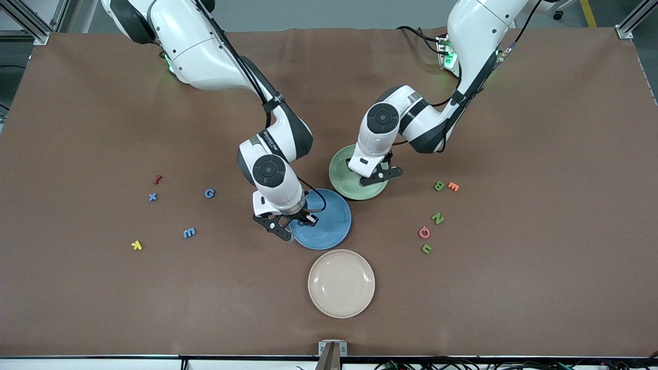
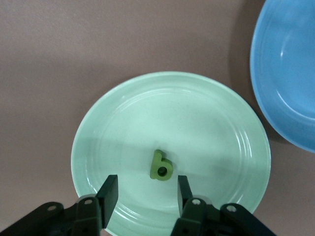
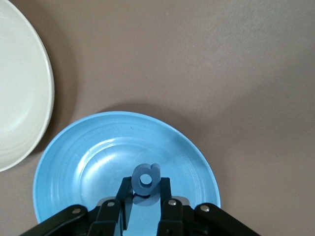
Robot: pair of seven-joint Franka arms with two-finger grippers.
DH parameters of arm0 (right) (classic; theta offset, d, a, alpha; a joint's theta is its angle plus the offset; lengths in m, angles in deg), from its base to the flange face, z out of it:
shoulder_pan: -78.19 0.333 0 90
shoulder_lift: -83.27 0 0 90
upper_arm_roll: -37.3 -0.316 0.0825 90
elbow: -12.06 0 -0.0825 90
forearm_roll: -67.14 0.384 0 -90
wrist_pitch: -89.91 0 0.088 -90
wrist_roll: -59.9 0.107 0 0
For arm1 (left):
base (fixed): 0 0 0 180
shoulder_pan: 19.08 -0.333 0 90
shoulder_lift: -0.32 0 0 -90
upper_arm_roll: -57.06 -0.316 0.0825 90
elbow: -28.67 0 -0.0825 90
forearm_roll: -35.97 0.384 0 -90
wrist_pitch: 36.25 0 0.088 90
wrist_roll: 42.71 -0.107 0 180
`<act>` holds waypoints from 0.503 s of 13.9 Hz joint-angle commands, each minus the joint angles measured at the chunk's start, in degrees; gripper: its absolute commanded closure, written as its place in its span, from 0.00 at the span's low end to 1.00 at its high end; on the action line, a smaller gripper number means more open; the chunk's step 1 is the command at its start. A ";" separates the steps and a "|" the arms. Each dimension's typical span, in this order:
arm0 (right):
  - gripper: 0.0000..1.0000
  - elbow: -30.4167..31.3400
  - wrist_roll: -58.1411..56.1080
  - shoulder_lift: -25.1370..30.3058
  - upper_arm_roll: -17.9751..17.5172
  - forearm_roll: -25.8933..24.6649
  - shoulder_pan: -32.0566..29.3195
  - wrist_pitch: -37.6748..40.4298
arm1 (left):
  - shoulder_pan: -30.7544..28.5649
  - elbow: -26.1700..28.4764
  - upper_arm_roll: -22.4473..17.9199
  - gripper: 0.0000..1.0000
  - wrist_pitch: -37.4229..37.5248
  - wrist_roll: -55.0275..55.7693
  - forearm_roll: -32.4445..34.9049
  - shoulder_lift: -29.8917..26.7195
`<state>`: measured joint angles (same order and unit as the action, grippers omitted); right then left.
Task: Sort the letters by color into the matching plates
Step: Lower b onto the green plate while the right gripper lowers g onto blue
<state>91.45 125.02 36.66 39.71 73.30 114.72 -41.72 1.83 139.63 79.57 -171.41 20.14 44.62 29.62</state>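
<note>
From the high camera facing the robots, the loose foam letters are the only writing to read. Toward the right arm's end of the table lie a blue x [image 1: 152, 197], a blue G [image 1: 209, 193] and a blue m [image 1: 189, 233], with a red piece [image 1: 157, 179] and a yellow k [image 1: 136, 245] among them. Toward the left arm's end lie a green B [image 1: 438, 186] just beside an orange E [image 1: 453, 186], then a green N [image 1: 437, 218], a pink ring-shaped letter [image 1: 424, 232] and a small green piece [image 1: 426, 248]. The right arm bends down so that the right gripper [image 1: 300, 221] hangs over the blue plate [image 1: 331, 226]. The left arm folds low, its left gripper [image 1: 374, 173] over the green plate [image 1: 345, 180]. A cream plate [image 1: 341, 283] sits nearest the camera, just apart from the blue one.

In the left wrist view, the left gripper's fingers [image 2: 109, 192] stand apart with nothing between them. A green b [image 2: 161, 166] lies flat in the green plate, just past the fingertips.

In the right wrist view, the right gripper's fingers [image 3: 164, 192] are pinched on a blue letter with a round hole [image 3: 145, 180], held above the blue plate's floor. The cream plate's rim shows to one side.
</note>
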 commanded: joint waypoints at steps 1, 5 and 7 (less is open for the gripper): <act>0.96 -1.69 2.91 -1.29 0.67 -1.32 0.92 -0.29 | -2.18 1.26 0.08 0.43 -0.19 -1.40 1.37 -1.34; 0.93 -1.60 2.82 -1.29 0.67 -1.50 1.09 -0.30 | -7.11 6.09 0.08 0.43 -0.10 -9.39 1.54 -4.60; 0.01 -1.51 2.82 -1.29 0.67 -1.76 1.00 -0.21 | -9.74 7.68 0.08 0.43 -0.10 -13.78 1.54 -5.39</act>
<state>91.32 126.49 36.15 39.82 72.62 115.15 -42.20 -5.74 143.64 79.38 -171.34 9.48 45.21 27.44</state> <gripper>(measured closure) 0.683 0.432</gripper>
